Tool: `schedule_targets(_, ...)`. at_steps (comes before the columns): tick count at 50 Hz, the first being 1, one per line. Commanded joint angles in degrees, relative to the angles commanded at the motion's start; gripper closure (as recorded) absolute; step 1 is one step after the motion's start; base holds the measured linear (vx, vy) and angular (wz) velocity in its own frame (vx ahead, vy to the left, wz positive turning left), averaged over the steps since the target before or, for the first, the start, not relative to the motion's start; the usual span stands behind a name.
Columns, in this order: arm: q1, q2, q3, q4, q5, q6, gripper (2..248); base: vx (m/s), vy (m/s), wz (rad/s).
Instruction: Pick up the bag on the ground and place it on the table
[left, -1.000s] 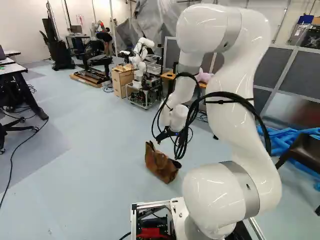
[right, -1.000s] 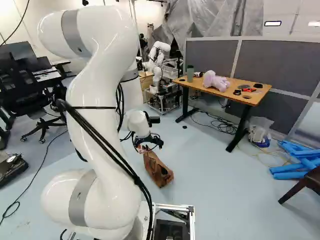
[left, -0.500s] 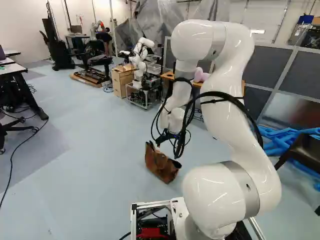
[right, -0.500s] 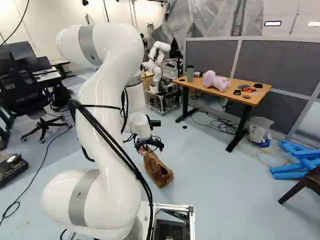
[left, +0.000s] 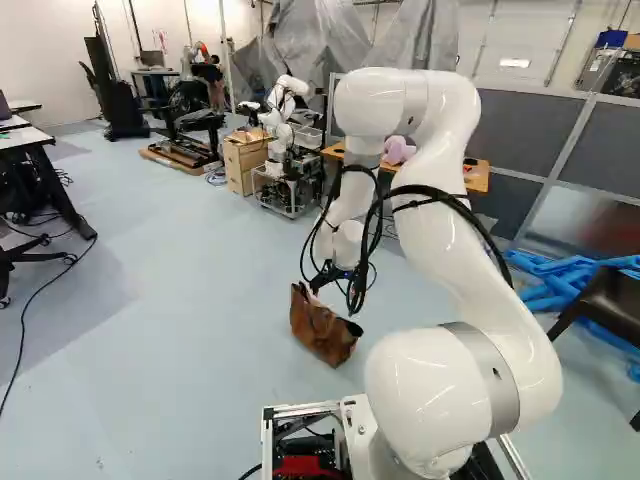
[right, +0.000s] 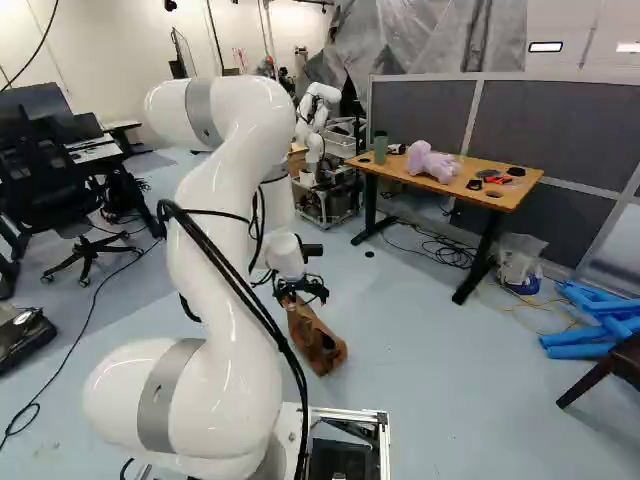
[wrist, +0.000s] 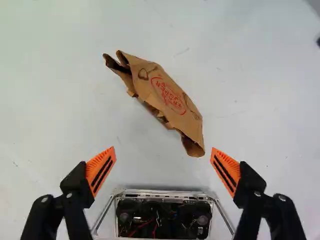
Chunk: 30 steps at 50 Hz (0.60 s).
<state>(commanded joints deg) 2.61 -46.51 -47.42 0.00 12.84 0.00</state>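
Nearest us, the metal frame (wrist: 165, 191) on our base carries dark parts and wires too jumbled to make out, and our arm (left: 460, 250) covers some of it in the left base view. Black cables (left: 370, 225) loop across the forearm there and partly mask the wrist.

Our pincer (right: 303, 293) hangs by the upper end of the brown paper bag (right: 318, 348) in both base views, where we cannot tell the height between them. The wrist view shows the pincer (wrist: 163, 149) spread wide, its orange pads (wrist: 100, 170) well apart and the bag ahead of them. The bag lies on the floor (right: 430, 390), creased and slanting, with its underside hidden.

A dark chair (right: 625, 365) is cut off at the right of the right base view, with blue tubes (right: 600, 310) just past it. At that view's left, a black office chair (right: 45, 180) is cut off too.

Farther out stands the wooden surface (right: 450, 181), one leg towards us. It holds a pale purple soft toy (right: 432, 163), a green cup (right: 380, 147) and small dark items we cannot identify. In the left base view our arm hides much of it. A clear plastic bag (right: 520, 258) sits beside it, and tangled cords (right: 445, 250) lie beneath. Grey panels (right: 545, 125) stand behind, and another robot (right: 313, 120) stands beyond the bag.
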Motion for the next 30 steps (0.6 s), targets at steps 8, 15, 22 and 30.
schedule_targets(8,0.6,-2.3,-2.2,0.0,0.0,0.0,3,0.000,0.000,0.000)
schedule_targets(15,1.1,-4.3,-4.2,0.0,0.0,0.0,3,0.000,0.000,0.000)
schedule_targets(22,1.6,-6.3,-6.1,0.0,0.0,0.0,3,0.000,0.000,0.000)
schedule_targets(30,2.1,-8.7,-8.9,0.0,0.0,0.0,3,0.000,0.000,0.000)
